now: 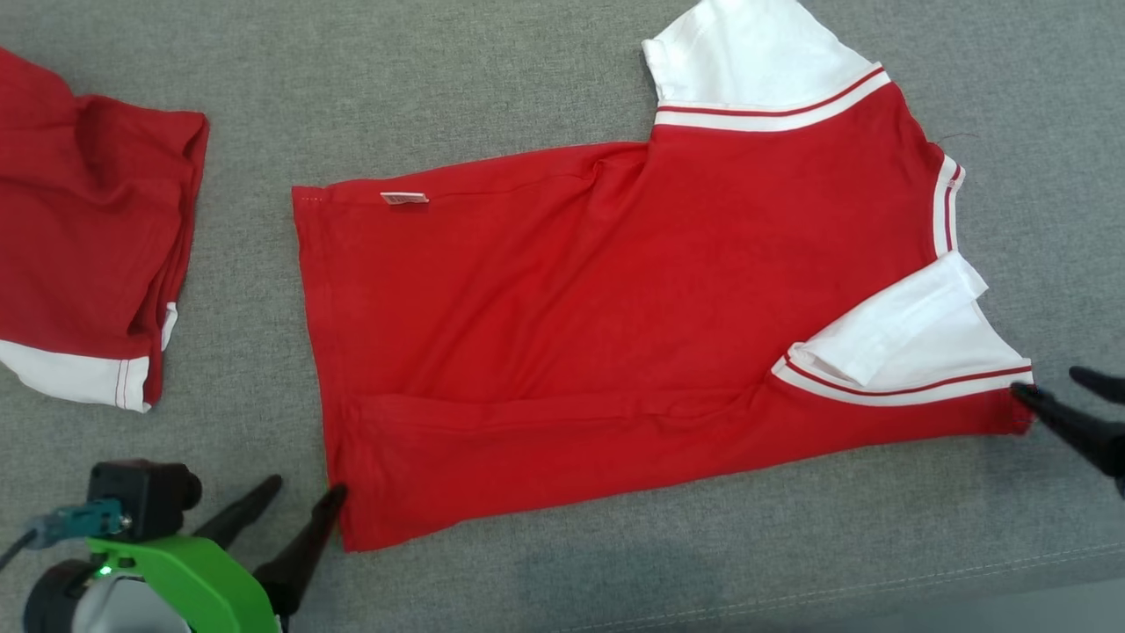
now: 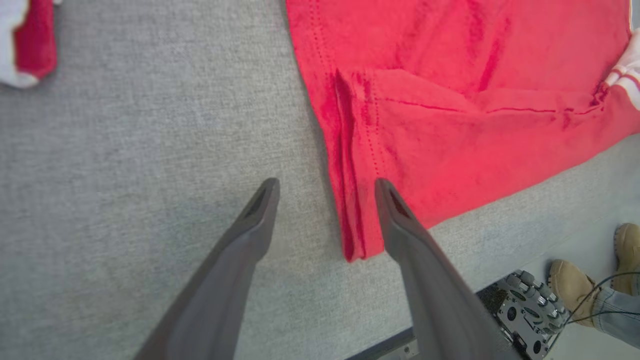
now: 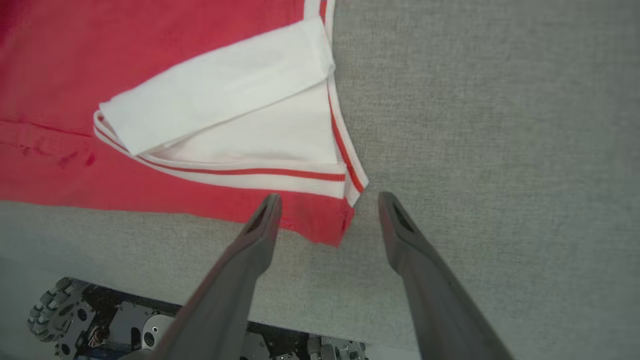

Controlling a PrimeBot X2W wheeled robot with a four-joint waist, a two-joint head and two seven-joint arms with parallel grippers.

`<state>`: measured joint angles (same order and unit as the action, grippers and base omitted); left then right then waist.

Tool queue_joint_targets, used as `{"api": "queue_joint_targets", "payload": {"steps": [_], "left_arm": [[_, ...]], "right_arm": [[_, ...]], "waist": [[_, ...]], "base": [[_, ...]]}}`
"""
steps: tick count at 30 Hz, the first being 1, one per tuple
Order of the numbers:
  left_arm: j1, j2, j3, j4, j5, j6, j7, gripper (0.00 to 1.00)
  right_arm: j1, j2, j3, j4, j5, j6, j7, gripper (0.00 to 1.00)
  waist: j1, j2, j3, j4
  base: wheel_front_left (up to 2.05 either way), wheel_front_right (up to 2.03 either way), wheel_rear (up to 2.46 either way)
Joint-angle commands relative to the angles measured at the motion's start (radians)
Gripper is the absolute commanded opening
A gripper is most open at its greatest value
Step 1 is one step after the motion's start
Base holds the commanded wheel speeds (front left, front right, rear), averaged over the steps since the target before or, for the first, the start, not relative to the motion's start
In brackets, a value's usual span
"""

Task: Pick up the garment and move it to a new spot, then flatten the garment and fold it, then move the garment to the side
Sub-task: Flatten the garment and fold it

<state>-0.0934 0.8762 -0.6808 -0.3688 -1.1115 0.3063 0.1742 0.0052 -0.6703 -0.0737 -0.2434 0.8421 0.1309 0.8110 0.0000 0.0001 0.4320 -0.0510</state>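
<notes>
**Item:** garment (image 1: 615, 308), red with white sleeves, spread across the middle of the grey bench (image 1: 457, 79), hem to our left, collar to our right.

**Step:** folding, as we judge it; the near long edge already lies turned over onto the body.

**Left jaws:** open, gripping nothing, the near hem corner (image 2: 352, 245) lying between them.

**Right jaws:** open, empty, either side of the near shoulder corner (image 3: 335, 227), just below the folded white sleeve (image 3: 220, 100).

**Next:** we reckon a fresh grasp on the far edge, both ends drawn toward us evenly.
</notes>
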Motion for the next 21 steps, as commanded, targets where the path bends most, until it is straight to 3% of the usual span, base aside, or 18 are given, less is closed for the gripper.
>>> {"api": "queue_joint_targets", "payload": {"steps": [1,6,10,15,21], "left_arm": [[-0.022,0.044,0.030,-0.028,0.014,0.020,-0.004,1.00],[-0.112,0.109,0.075,-0.055,0.046,0.032,0.046,1.00],[-0.324,0.086,0.064,0.000,0.086,-0.009,0.182,1.00],[-0.606,-0.059,-0.030,0.163,0.176,-0.054,0.343,1.00],[-0.759,-0.208,-0.112,0.370,0.217,-0.108,0.409,1.00]], "right_arm": [[-0.042,-0.018,-0.043,-0.027,-0.003,0.000,-0.002,1.00],[-0.189,-0.015,-0.064,-0.043,-0.001,0.000,0.017,1.00],[-0.435,0.003,0.002,0.020,-0.050,0.000,0.066,1.00],[-0.753,0.086,0.140,0.166,-0.164,0.000,0.062,1.00],[-0.980,0.156,0.264,0.370,-0.245,0.000,0.030,1.00]], "waist": [[0.0000,-0.0001,0.010,-0.005],[0.0000,-0.0001,0.052,-0.005],[0.0000,-0.0001,0.110,0.011],[0.0000,-0.0001,0.179,0.039],[0.0000,-0.0001,0.192,0.075]], "base": [[0.00,0.00,0.00],[0.00,0.00,0.00],[0.00,0.00,0.00],[0.00,0.00,0.00],[0.00,0.00,0.00]]}}
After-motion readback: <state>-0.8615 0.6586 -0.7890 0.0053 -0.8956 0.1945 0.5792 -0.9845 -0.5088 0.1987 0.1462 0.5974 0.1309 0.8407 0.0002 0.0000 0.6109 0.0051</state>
